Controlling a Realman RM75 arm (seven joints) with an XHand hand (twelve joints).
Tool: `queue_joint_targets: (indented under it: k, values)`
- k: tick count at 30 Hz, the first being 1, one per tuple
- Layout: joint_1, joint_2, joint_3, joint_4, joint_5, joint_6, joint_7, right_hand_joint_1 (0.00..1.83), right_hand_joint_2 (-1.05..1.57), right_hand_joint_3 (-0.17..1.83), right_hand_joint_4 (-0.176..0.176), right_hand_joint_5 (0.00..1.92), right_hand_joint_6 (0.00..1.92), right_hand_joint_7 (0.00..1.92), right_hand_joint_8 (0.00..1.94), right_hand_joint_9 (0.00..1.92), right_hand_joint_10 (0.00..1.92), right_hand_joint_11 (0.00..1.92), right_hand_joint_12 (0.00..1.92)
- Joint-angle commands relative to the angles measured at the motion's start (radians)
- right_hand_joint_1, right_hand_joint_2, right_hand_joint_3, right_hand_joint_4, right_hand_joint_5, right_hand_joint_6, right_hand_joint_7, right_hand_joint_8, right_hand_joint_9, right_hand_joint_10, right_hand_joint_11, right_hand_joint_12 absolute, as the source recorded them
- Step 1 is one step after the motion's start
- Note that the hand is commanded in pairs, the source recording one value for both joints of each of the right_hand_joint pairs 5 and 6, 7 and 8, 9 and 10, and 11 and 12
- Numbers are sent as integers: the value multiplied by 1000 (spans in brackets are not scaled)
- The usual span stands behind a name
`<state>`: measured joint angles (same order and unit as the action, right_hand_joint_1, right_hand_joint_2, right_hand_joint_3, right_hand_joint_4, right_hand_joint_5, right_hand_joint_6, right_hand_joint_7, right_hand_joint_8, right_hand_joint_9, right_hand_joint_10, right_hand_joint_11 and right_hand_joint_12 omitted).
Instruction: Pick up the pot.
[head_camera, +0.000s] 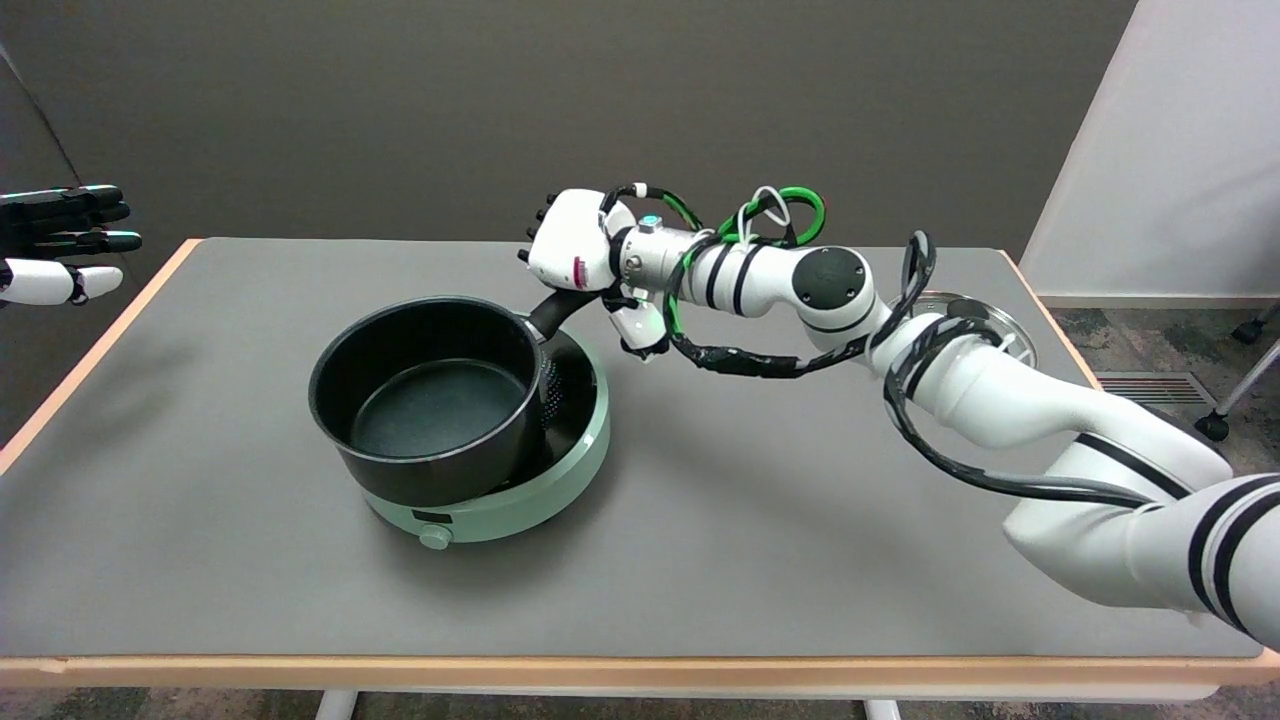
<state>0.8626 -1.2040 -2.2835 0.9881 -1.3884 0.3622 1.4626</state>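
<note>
A black pot (430, 400) with an empty inside is tilted, its left side raised over the pale green round cooker (520, 490) and its right side down near the cooker's top. Its black handle (553, 310) points up and to the right. My right hand (575, 250) grips the end of that handle, with the fingers wrapped round it and the thumb below. The right arm reaches in from the lower right across the table.
The cooker has a small knob (435, 537) at its front. A glass lid (985, 325) lies at the table's far right, partly behind my arm. The idle left hand (60, 245) hangs at the upper left. The grey table (700, 520) has a wooden edge.
</note>
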Motion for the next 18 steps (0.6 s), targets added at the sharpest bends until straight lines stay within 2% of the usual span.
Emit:
queue_joint_targets:
  k: [1,18]
  values:
    - [-49,93,-1,153,-141,-39,159,1071,-618,1833,-18,1151,1151,1151,1151,1151,1151,1151,1151]
    - [-100,86,-2,200,-135,-85,160,1092,-736,1833,3,1095,1095,1095,1095,1095,1095,1095,1095]
